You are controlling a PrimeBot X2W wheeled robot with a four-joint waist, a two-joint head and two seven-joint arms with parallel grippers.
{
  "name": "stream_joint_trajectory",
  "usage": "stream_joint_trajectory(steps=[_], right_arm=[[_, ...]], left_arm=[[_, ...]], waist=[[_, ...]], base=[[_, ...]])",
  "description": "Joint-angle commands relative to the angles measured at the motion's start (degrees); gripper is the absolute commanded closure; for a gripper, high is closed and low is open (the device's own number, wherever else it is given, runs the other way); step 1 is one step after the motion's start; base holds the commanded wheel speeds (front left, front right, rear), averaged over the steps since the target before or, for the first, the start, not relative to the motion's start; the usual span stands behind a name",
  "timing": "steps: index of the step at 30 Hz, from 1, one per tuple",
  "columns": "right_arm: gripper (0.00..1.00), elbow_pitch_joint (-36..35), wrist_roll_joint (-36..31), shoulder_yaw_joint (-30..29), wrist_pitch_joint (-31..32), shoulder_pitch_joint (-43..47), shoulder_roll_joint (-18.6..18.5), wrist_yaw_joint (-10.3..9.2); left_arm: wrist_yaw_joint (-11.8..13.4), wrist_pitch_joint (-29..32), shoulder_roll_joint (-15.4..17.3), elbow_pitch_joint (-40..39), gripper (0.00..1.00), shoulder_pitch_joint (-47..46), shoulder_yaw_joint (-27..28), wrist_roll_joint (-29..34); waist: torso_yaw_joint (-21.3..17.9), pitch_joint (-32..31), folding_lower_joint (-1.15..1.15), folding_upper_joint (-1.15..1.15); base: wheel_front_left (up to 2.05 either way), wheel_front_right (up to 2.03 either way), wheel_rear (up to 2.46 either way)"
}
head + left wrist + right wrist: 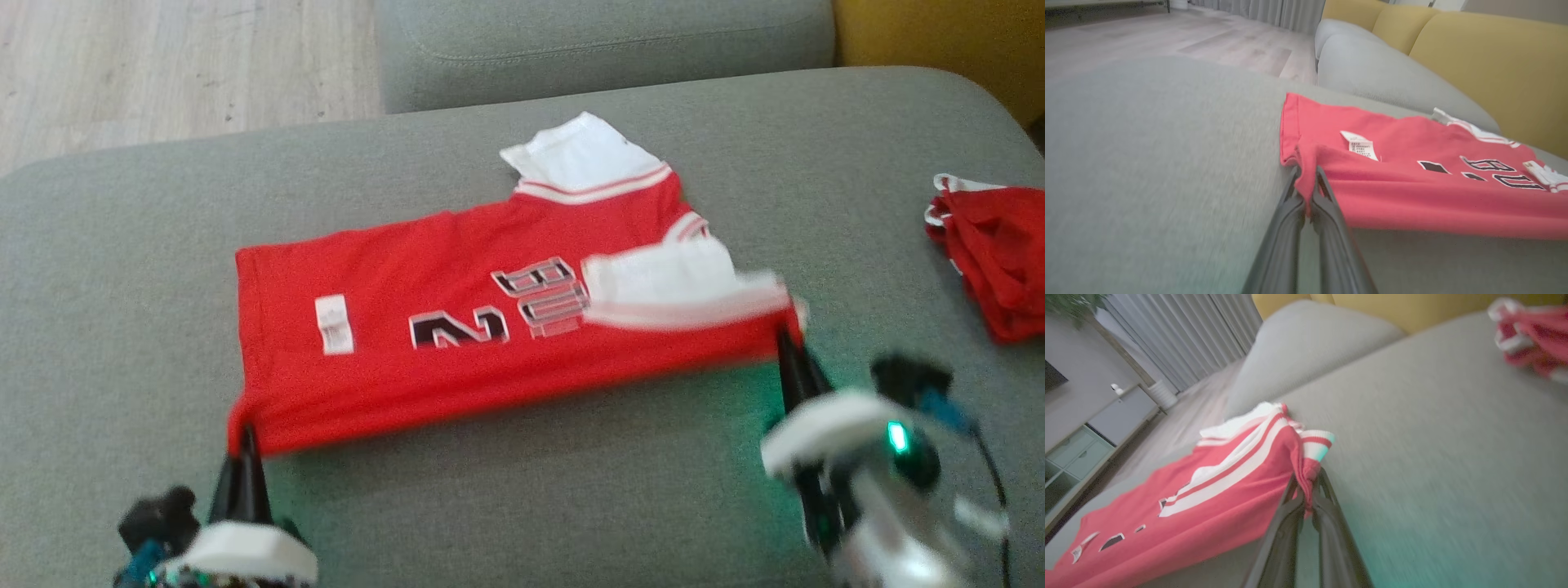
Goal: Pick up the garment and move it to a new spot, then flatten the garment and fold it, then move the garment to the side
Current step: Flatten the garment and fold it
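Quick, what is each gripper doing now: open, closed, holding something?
Left gripper: closed on the red jersey, lower corner.
Right gripper: closed on the same jersey, shoulder edge.

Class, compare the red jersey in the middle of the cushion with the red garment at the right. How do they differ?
The red jersey lies spread out; the red garment sits bunched. The left gripper and right gripper pinch the jersey's near corners; the red garment lies free. Black lettering shows on the jersey, none on the red garment. Both are red with white trim.

Two red garments, jersey (pixel 392 269) and crumpled heap (pixel 996 261); two tools, left tool (pixel 245 430) and right tool (pixel 786 336).
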Motion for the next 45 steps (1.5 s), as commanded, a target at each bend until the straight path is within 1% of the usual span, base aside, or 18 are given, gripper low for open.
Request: stream_joint_trajectory(steps=[1,5,6,7,8,13,15,17,18,20,24,27,30,32,35,37,42,45], right_arm=[[1.00,-1.8,1.1,1.1,-0.4,1.6,-1.5,-0.04],[1.00,-3.4,2.2,2.3,-0.5,7.4,-2.5,-0.04],[0.84,-3.8,2.3,2.5,-0.5,8.1,-2.6,-0.04],[0.17,-4.3,2.2,2.6,-0.5,8.4,-2.8,-0.04],[0.00,-4.7,2.1,2.6,-0.5,8.5,-2.9,-0.04],[0.00,-6.9,1.0,2.8,-0.6,6.0,-3.8,-0.04],[0.00,-7.3,-0.7,2.7,-0.6,3.8,-4.9,-0.04],[0.00,-7.7,-2.4,2.7,-0.5,1.3,-5.5,-0.04],[0.00,-7.7,-2.4,2.7,-0.5,1.3,-5.5,-0.04],[0.00,-8.2,-3.7,2.9,0.1,-1.4,-5.5,-0.04],[0.00,-9.4,-6.0,4.8,1.8,-6.5,-5.8,-0.04],[0.00,-10.2,-6.9,6.4,2.6,-9.7,-5.5,-0.04],[0.00,-10.5,-7.1,7.4,2.8,-11.9,-5.2,-0.04],[0.00,-10.5,-7.1,7.9,2.7,-12.9,-5.0,-0.04],[0.00,-10.3,-6.7,8.8,2.4,-14.0,-4.7,-0.04],[0.00,-10.2,-6.4,9.4,2.1,-14.9,-4.5,-0.04],[0.00,-10.0,-5.8,10.2,1.6,-16.3,-4.9,-0.04],[0.00,-9.9,-5.7,11.3,1.8,-17.4,-5.5,-0.04]], left_arm=[[0.1,-0.3,0.9,-1.0,1.00,-0.9,2.4,-0.5],[0.1,-0.3,0.5,0.3,1.00,1.7,2.5,-1.6],[0.1,-0.3,0.4,0.5,0.99,2.0,2.5,-1.7],[0.1,-0.3,0.4,0.6,0.53,2.1,2.4,-1.8],[0.1,-0.3,0.4,0.8,0.00,2.1,2.2,-1.7],[0.2,-0.3,0.5,1.5,0.00,-1.3,2.2,0.5],[0.2,-0.3,1.8,3.0,0.00,-4.4,1.6,1.8],[0.1,0.2,3.8,5.6,0.00,-8.8,0.0,2.5],[0.1,0.2,3.8,5.6,0.00,-8.8,0.0,2.5],[0.1,2.4,6.3,7.2,0.00,-14.0,-2.7,2.2],[0.1,10.0,11.3,9.5,0.00,-23.5,-9.2,-1.2],[0.1,14.6,15.1,10.0,0.00,-28.5,-14.7,-5.1],[0.1,17.3,18.8,9.9,0.00,-32.1,-19.7,-9.2],[0.1,18.6,20.5,10.1,0.00,-33.7,-22.5,-11.2],[0.1,19.0,22.2,10.6,0.00,-35.4,-25.4,-14.2],[0.1,17.7,23.4,10.8,0.00,-36.8,-27.8,-17.0],[0.1,15.6,24.6,13.0,0.00,-38.5,-30.4,-19.6],[0.1,14.5,24.4,14.4,0.00,-39.6,-32.0,-20.4]], waist=[[0.5,0.1,0.02,0.00],[0.6,0.3,0.02,0.00],[0.5,0.4,0.02,0.00],[0.4,0.4,0.02,0.00],[0.3,0.5,0.02,0.00],[0.5,1.5,0.02,0.00],[0.7,2.5,0.02,0.00],[0.9,3.7,0.02,0.00],[0.9,3.7,0.02,0.00],[1.0,5.5,0.02,0.00],[1.2,9.4,0.02,0.00],[0.8,11.9,0.02,0.00],[0.6,14.2,0.02,0.00],[0.5,15.4,0.02,0.00],[0.1,16.9,0.02,0.00],[-0.2,18.4,0.02,0.00],[-0.5,20.2,0.02,0.00],[-0.3,21.0,0.02,0.00]], base=[[0.00,0.00,0.00],[0.00,0.00,0.00],[0.00,0.00,0.00],[0.00,0.00,0.00],[0.00,0.00,0.00],[0.00,0.00,0.00],[0.00,0.00,0.00],[0.00,0.00,0.00],[0.00,0.00,0.00],[0.00,0.00,0.00],[0.00,0.00,0.00],[0.00,0.00,0.00],[0.00,0.00,0.00],[0.00,0.00,0.00],[0.00,0.00,0.00],[0.00,0.00,0.00],[0.00,0.00,0.00],[0.00,0.00,0.00]])
